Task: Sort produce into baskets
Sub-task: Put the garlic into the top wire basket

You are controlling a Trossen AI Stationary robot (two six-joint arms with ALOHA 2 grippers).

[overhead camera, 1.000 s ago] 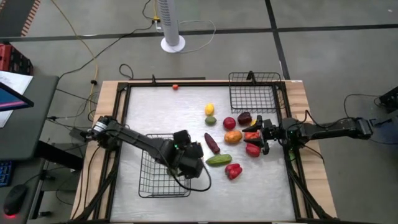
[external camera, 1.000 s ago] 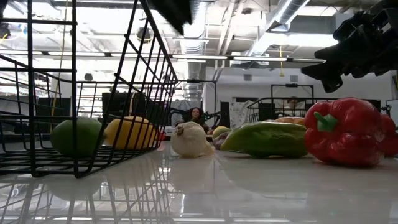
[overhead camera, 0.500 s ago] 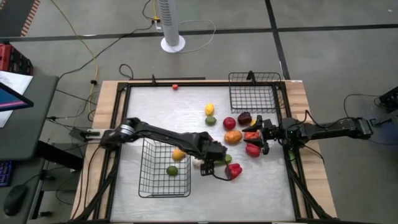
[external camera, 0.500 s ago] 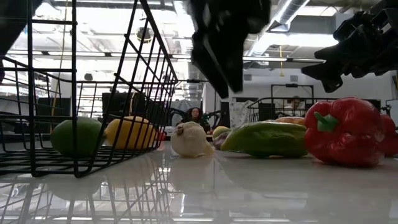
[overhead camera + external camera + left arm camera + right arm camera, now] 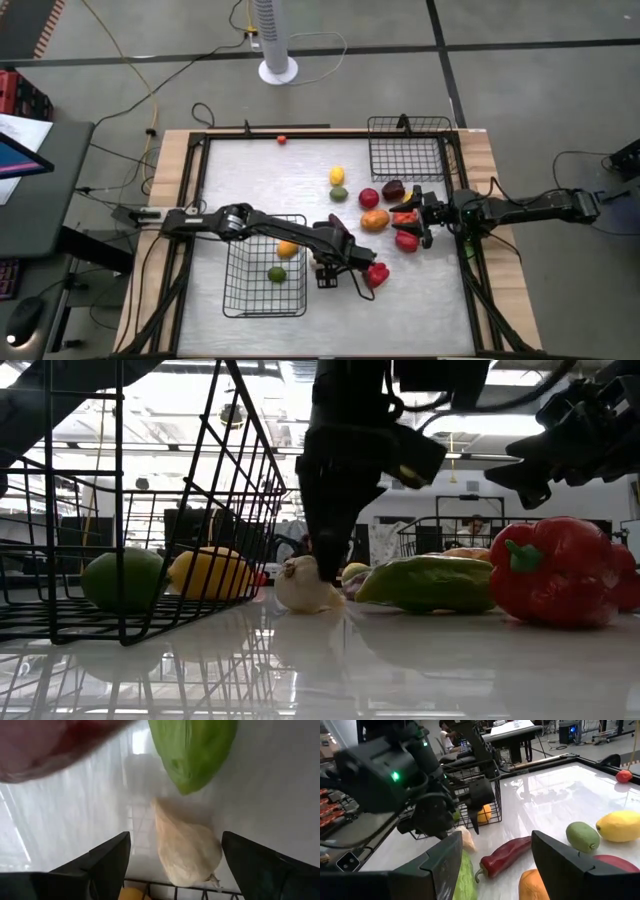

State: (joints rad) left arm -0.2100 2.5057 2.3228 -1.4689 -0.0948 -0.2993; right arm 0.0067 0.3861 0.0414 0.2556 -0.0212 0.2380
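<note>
Beyond my bench [image 5: 170, 150] lies a grey floor [image 5: 540, 100] crossed by dark seams and loose cables [image 5: 120, 50]. A white fan base [image 5: 278, 70] stands far ahead of my fingers. Overhead hang ducts [image 5: 470, 380] and strip lights [image 5: 320, 452].

Glossy white table [image 5: 250, 175], black wire-grid baskets [image 5: 264, 280], red pepper [image 5: 552, 570], green cucumber [image 5: 428, 582], cream-white garlic [image 5: 186, 849], yellow lemon [image 5: 337, 175], lime-green fruit [image 5: 122, 579], orange [image 5: 374, 221], dark purple eggplant [image 5: 506, 855]
</note>
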